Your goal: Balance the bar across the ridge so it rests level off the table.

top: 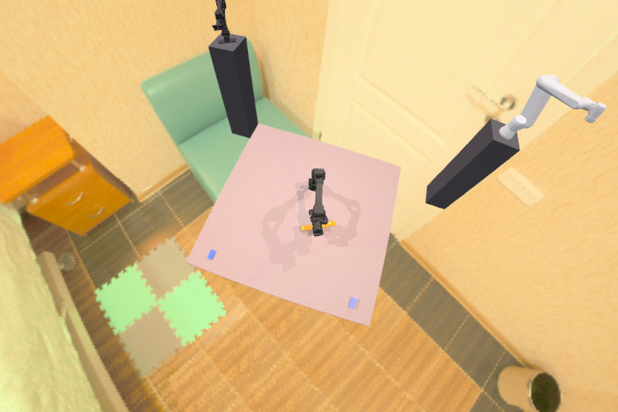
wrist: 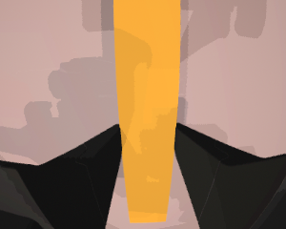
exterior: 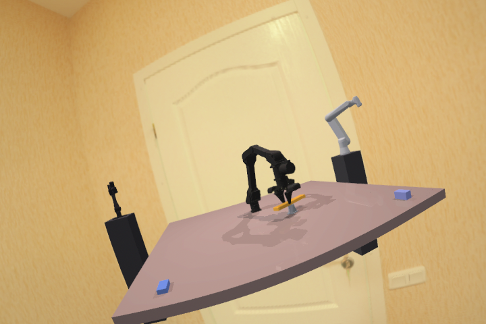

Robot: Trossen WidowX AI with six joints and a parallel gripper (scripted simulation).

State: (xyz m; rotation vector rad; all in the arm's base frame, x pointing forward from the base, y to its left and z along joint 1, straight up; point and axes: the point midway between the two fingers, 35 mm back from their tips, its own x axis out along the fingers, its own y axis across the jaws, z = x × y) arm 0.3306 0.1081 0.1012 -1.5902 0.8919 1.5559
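The orange bar (top: pixel 330 223) (exterior: pixel 298 198) (wrist: pixel 147 86) is held above the table, clear of it at both ends in the exterior view. The gripper (exterior: pixel 286 202) (wrist: pixel 148 138) is shut on the bar near its middle, with one finger on each side. The small grey ridge (exterior: pixel 291 209) stands on the table directly below the bar, about under its middle. The ridge's top meets the bar's underside in that view; whether they touch is too small to tell. The ridge is hidden in the top view and not seen in the wrist view.
The pink table (top: pixel 241 194) (exterior: pixel 212 282) bears one blue block (top: pixel 211 254) (exterior: pixel 163 286) near its front left corner and another blue block (top: pixel 352 302) (exterior: pixel 402 194) near its front right corner. A black arm and a white arm stand on dark pedestals beyond the table.
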